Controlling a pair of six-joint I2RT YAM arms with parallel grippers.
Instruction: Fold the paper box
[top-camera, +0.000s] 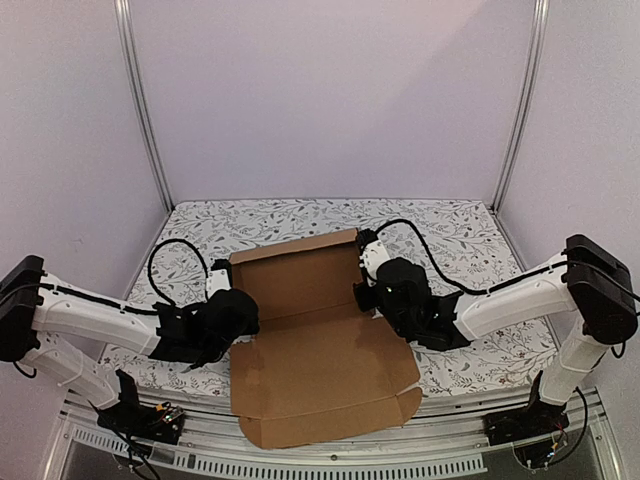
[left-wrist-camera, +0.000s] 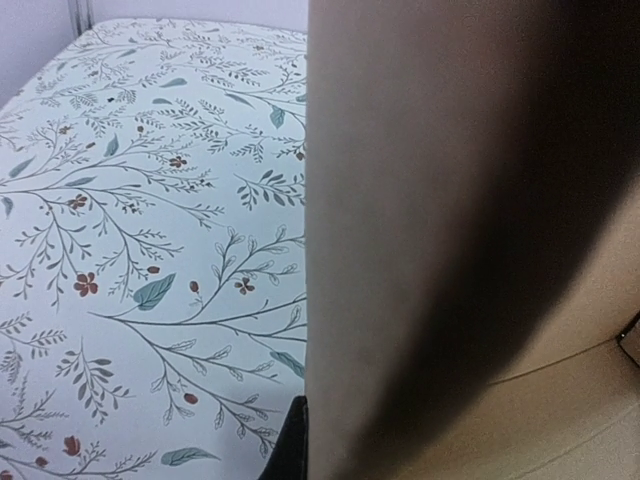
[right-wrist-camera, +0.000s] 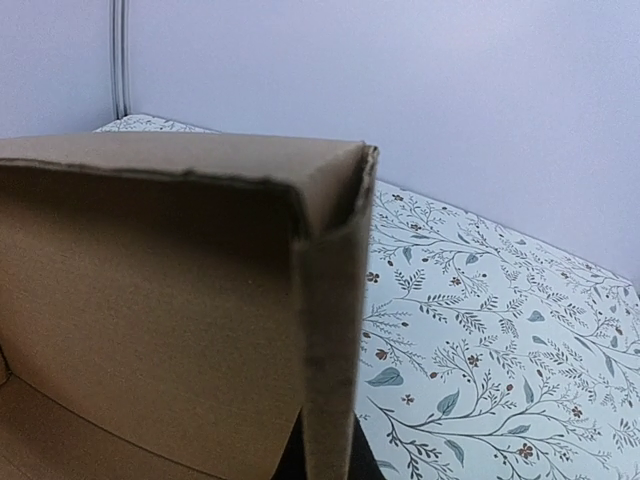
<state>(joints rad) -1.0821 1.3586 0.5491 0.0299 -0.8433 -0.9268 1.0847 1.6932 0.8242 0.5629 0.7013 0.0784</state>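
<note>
The paper box (top-camera: 320, 350) is a brown cardboard sheet lying mid-table, its back wall raised and its front lid panel flat toward the near edge. My left gripper (top-camera: 235, 312) is at the box's left side wall. In the left wrist view that wall (left-wrist-camera: 450, 200) stands upright and fills the right half, with one black finger (left-wrist-camera: 290, 445) pressed against its outer face and the other hidden behind it. My right gripper (top-camera: 372, 290) is at the right back corner. In the right wrist view the folded side wall (right-wrist-camera: 330, 300) stands between my two fingers (right-wrist-camera: 362, 465).
A floral tablecloth (top-camera: 450, 230) covers the table. Metal frame posts (top-camera: 145, 110) stand at the back corners against pale walls. A slotted metal rail (top-camera: 300, 465) runs along the near edge between the arm bases.
</note>
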